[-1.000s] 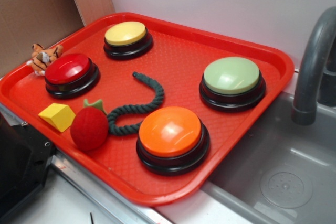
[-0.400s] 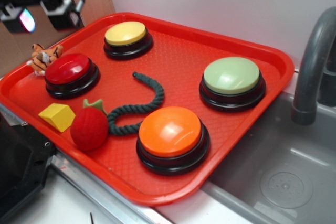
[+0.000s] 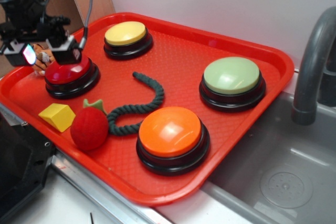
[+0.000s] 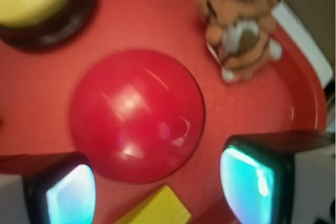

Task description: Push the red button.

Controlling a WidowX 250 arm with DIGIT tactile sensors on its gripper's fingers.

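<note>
Overhead in the exterior view, the gripper (image 3: 44, 55) hung with its jaws apart directly above the red button (image 3: 69, 72), which sat near the left edge of the red plastic tray (image 3: 273, 59), close to the small tiger toy (image 3: 40, 62); any press looked to be straight down. From the wrist view, the button's (image 4: 136, 115) glossy domed cap lay centred between and ahead of the two spread fingertips (image 4: 260, 179), holding nothing, with the fuzzy tiger (image 4: 239, 32) off toward the tray's rim.
</note>
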